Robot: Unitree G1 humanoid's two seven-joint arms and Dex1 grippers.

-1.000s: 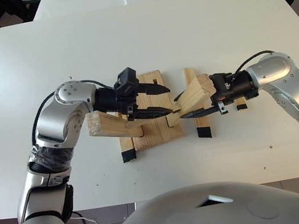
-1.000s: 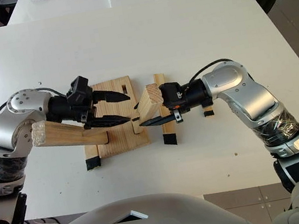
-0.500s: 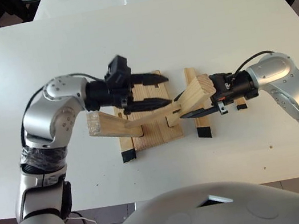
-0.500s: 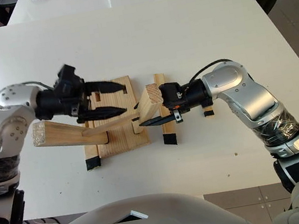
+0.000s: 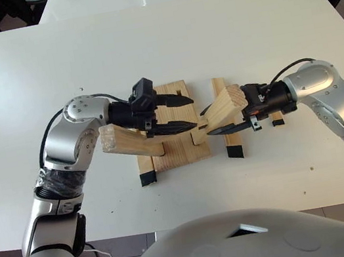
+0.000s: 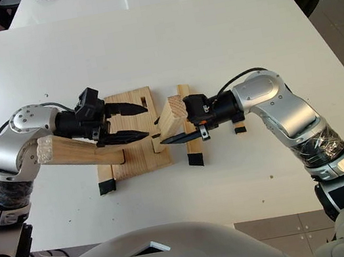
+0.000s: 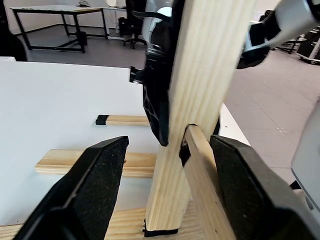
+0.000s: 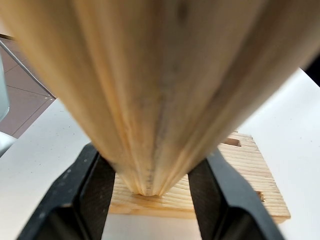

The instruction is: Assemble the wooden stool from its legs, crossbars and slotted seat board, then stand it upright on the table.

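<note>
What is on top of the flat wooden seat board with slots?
Two thick pale wooden legs stand upright on the seat board, with the open left gripper above it. What lies beneath them on the board is covered.

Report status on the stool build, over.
Left tool open around the crossbar. Right tool shut on a leg, upright on the seat board. Spare leg lies beside the board.

Leg (image 8: pixel 150 75) blurred and cut off; seat board (image 8: pixel 255 192) partly hidden
</note>
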